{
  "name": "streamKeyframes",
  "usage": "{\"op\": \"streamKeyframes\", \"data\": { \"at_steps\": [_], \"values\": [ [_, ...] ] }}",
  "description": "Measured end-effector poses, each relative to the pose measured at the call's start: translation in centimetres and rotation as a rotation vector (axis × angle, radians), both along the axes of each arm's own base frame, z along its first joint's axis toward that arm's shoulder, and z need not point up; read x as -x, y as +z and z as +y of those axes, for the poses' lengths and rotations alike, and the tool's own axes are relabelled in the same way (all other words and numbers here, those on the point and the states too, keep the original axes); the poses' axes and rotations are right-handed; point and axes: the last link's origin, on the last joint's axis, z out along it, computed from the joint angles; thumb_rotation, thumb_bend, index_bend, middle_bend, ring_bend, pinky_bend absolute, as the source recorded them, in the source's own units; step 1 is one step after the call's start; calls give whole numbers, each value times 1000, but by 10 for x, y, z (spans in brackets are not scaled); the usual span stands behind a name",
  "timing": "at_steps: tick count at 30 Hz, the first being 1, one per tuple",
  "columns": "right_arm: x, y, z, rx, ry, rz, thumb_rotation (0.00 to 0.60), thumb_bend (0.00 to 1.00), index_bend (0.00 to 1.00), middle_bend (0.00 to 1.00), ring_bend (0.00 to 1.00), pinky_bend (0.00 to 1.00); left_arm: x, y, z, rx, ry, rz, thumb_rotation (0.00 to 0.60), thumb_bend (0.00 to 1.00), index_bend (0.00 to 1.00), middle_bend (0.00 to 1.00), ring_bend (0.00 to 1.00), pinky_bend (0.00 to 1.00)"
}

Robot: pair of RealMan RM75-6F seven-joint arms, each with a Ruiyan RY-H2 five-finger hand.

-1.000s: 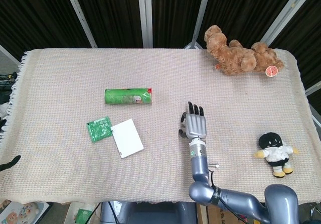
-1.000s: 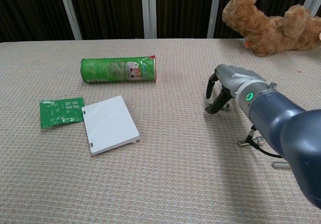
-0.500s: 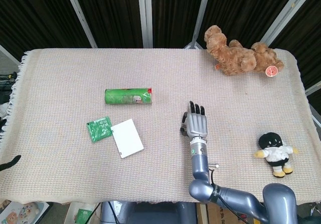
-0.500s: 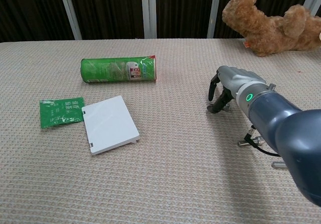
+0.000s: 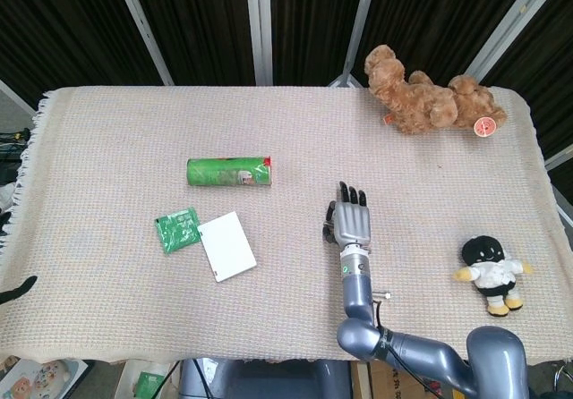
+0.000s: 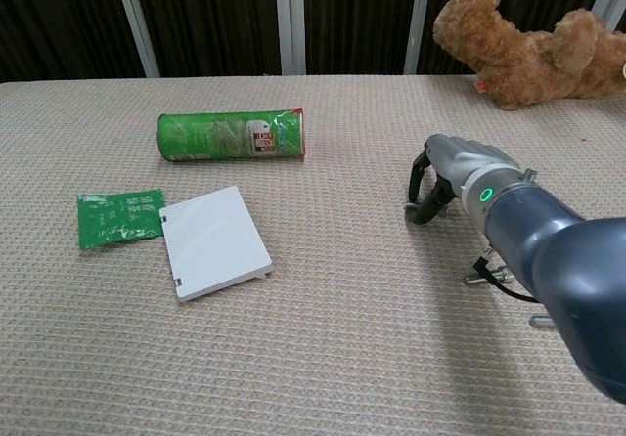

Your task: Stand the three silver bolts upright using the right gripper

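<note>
A silver bolt (image 6: 479, 278) is lying flat on the woven table cover (image 6: 323, 358) just behind the right hand (image 6: 452, 170), toward the robot and close beside the forearm; in the chest view its long axis is running roughly left to right, its outer end pointing away from the arm (the inner end is disappearing against the arm, so its full length cannot be told). A second small silver piece (image 6: 540, 321) is showing further back along the arm, too much hidden to tell its direction. The head view is showing one thin bright bolt (image 5: 383, 296) beside the arm as well, lying roughly crosswise to it. The bolts are looking slim, shiny and metallic, very small against the hand. The right hand is hanging palm down over the cloth, dark fingers (image 6: 424, 190) curling downward with their tips at or near the weave, a small silver bolt between the thumb and index finger; the fingers are standing somewhat apart. The grey forearm is stretching back from it, a green light glowing at the wrist. Far to the hand's left are lying a green tube (image 6: 233, 136), a white card (image 6: 215, 242) and a green packet (image 6: 119, 216); a brown teddy bear (image 6: 523, 50) is lying beyond the hand.
</note>
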Motion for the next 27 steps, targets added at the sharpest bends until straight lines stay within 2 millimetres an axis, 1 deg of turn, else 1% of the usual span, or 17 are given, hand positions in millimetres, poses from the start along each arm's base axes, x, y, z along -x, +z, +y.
{"op": "streamKeyframes", "data": {
  "at_steps": [14,18,27],
  "values": [
    [3,0,-1,-4,-7,15,600,344,568,0,0,0,-1,-1,0,3,-2,5,600,238,63,28,0,142],
    [2,1,-1,-5,-8,14,600,382,589,0,2,0,-1,-1,0,4,-1,4,600,238,62,28,0,142],
    [0,0,0,-7,-8,-9,600,388,607,0,5,0,-1,-1,0,3,-2,3,600,238,62,28,0,142]
  ]
}}
